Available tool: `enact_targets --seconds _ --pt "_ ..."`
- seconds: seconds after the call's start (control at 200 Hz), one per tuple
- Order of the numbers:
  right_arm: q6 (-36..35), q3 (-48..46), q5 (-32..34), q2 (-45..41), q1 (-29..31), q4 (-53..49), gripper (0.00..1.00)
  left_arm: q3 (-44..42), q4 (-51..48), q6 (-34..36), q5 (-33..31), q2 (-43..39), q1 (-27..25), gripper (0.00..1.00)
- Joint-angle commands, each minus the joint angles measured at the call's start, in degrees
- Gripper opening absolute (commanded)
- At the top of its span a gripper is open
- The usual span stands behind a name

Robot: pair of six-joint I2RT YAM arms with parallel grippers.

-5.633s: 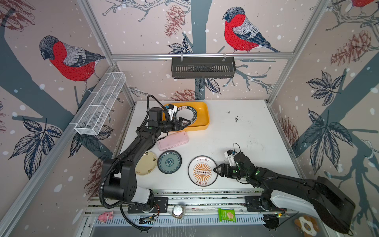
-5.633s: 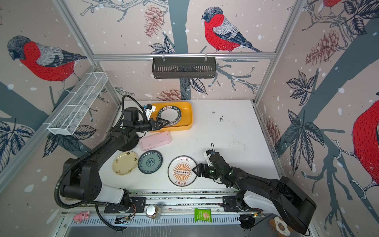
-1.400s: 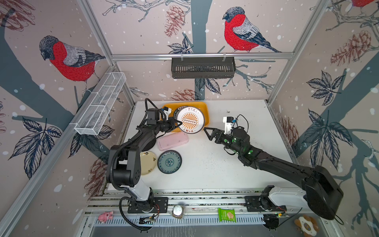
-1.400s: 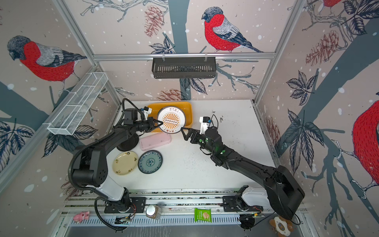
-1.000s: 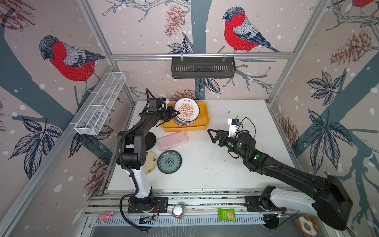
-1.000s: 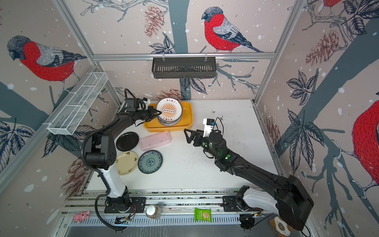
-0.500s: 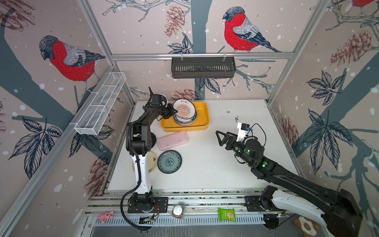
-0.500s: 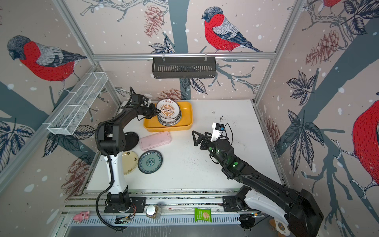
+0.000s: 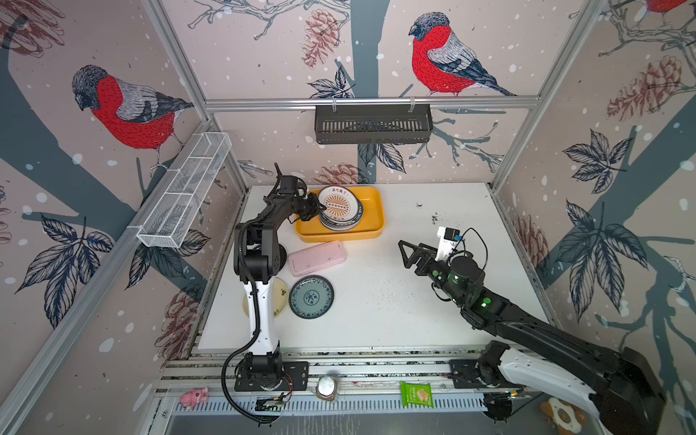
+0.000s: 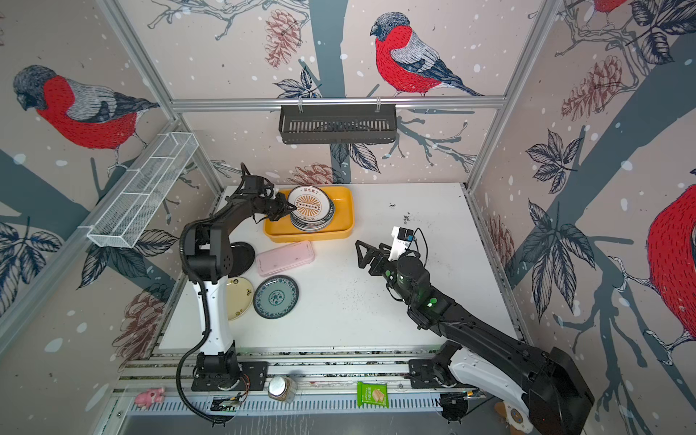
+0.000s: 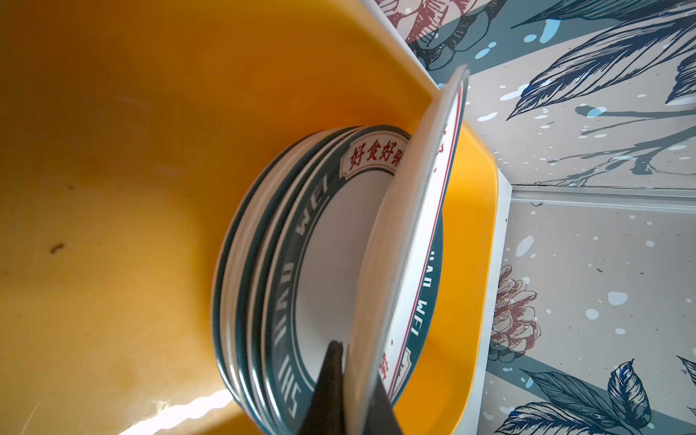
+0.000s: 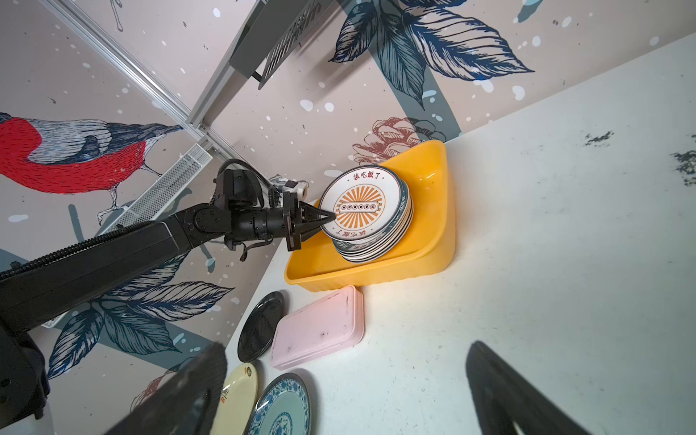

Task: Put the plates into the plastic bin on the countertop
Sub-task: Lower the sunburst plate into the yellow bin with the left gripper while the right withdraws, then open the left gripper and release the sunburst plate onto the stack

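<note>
- Sunburst plate (image 9: 336,205), lately on the table well in front of the yellow bin (image 9: 374,214), now hangs tilted over the plate stack (image 9: 341,226) inside the bin. I judge only the release is left.
- Left gripper (image 9: 319,208) reaches in across the bin's side, jaws clamped on that plate's rim.
- Right gripper (image 9: 403,255) has drawn back, well apart from the bin, jaws wide apart and empty.
- Teal plate (image 9: 311,296) and black plate (image 10: 241,260) lie outside the bin, not yet placed.

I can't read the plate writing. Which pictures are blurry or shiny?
Left wrist view: the held plate is blurry up close, white glare on the bin. Right wrist view: plate writing sharp, right claw's fingers blurred. Both top views: sharp.
</note>
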Motion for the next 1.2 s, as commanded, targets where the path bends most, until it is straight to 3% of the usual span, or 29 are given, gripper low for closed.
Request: enact_targets --seconds 0.0,0.19,0.355,0.836,1.196 --pt "1.05 -0.3 0.94 0.02 -0.44 1.43 1.0 -1.36 -0.33 0.89 0.18 -0.82 -0.15 0.07" --pt "2.29 -0.98 0.74 0.28 -1.19 1.33 1.0 -3.15 -0.24 1.25 0.84 -1.9 -0.66 0.12" --pt "3.08 -1.44 0.26 0.89 -1.74 1.91 1.0 -4.23 -0.46 1.77 0.86 -3.38 -0.99 0.22" --pt "4.15 -2.77 -2.33 4.48 -4.11 4.15 1.0 -2.37 -7.54 8.67 -3.68 -5.13 -1.6 0.41" --pt "4.5 -2.06 -4.79 7.74 -4.97 5.65 1.0 -1.0 -9.45 11.18 -5.64 -5.39 -2.04 0.48"
